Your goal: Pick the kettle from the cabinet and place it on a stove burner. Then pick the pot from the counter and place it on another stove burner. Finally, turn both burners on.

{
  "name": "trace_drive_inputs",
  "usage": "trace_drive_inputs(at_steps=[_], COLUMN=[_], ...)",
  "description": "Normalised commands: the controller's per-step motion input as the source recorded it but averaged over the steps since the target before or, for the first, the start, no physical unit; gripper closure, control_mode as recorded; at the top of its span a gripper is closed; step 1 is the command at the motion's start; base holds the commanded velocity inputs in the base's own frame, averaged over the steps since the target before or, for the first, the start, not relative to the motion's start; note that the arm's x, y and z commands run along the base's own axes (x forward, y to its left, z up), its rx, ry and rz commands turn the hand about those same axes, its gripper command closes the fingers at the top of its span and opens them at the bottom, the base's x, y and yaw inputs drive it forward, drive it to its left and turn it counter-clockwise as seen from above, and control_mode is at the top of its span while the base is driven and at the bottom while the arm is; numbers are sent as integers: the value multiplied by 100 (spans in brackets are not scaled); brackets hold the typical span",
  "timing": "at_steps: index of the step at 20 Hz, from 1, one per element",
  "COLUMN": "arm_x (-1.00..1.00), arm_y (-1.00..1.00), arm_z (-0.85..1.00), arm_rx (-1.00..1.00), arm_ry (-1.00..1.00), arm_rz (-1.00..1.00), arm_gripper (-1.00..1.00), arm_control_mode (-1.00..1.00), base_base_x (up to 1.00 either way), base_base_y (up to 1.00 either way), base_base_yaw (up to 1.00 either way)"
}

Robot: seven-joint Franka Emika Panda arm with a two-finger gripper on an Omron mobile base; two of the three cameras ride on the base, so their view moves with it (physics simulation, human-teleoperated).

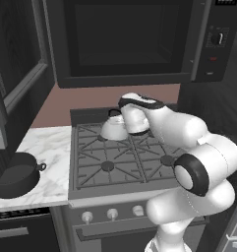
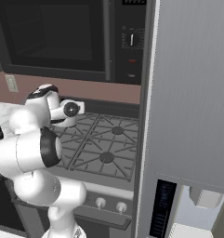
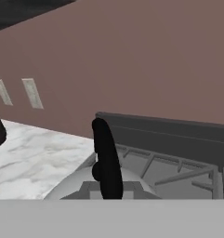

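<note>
The kettle [image 1: 114, 129] looks small, hard, light and slippery, so its thin black handle [image 3: 105, 158] is the best place to hold. The fingers [image 3: 98, 172] are closed tight on that handle, over the stove's [image 1: 110, 165] back left burner, mid-frame.

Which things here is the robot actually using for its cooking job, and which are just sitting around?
For the job:
- kettle, on the stove's back-left grate, handle in the shut gripper
- pot, waiting on the counter
- stove burners
- stove knobs

Just sitting around:
- microwave
- wall outlets
- tall grey fridge
</note>
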Motion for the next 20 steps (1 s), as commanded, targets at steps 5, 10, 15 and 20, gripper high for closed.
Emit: trace_drive_inputs(at_steps=[5, 10, 15, 20], arm_x=[27, 26, 27, 35], arm_y=[3, 8, 13, 14], arm_z=[-26, -28, -31, -26], arm_rx=[0, 0, 0, 0], arm_ry=[-7, -3, 0, -1], arm_rz=[0, 0, 0, 0], arm_gripper=[100, 100, 100, 100], arm_control_mode=[-100, -100, -100, -100], base_base_x=[0, 0, 0, 0], base_base_y=[0, 0, 0, 0], base_base_yaw=[0, 0, 0, 0])
